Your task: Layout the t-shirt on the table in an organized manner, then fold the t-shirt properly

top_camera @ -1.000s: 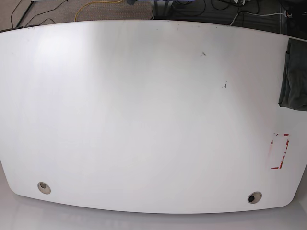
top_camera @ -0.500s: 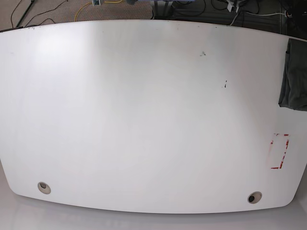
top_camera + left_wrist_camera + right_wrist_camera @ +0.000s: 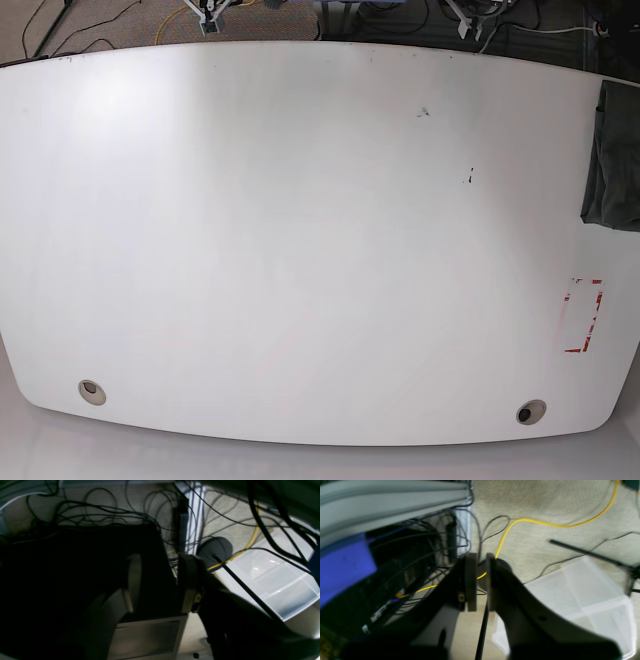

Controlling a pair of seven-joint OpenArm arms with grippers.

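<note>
The t-shirt is a dark charcoal bundle lying at the far right edge of the white table, partly cut off by the frame. Neither wrist view shows the t-shirt or the table. My left gripper hangs over the floor beyond the table's far edge, jaws apart and empty. Its tip shows at the top of the base view. My right gripper is also over the floor, jaws almost together with nothing between them. Its tip shows at the top left.
Two grommet holes sit near the table's front edge, and a red-and-white marking at the right. Beyond the far edge are carpet, tangled cables, a yellow cable and a clear plastic bin.
The tips of both grippers have come a little further into the base view at the table's far edge. The t-shirt has not moved.
</note>
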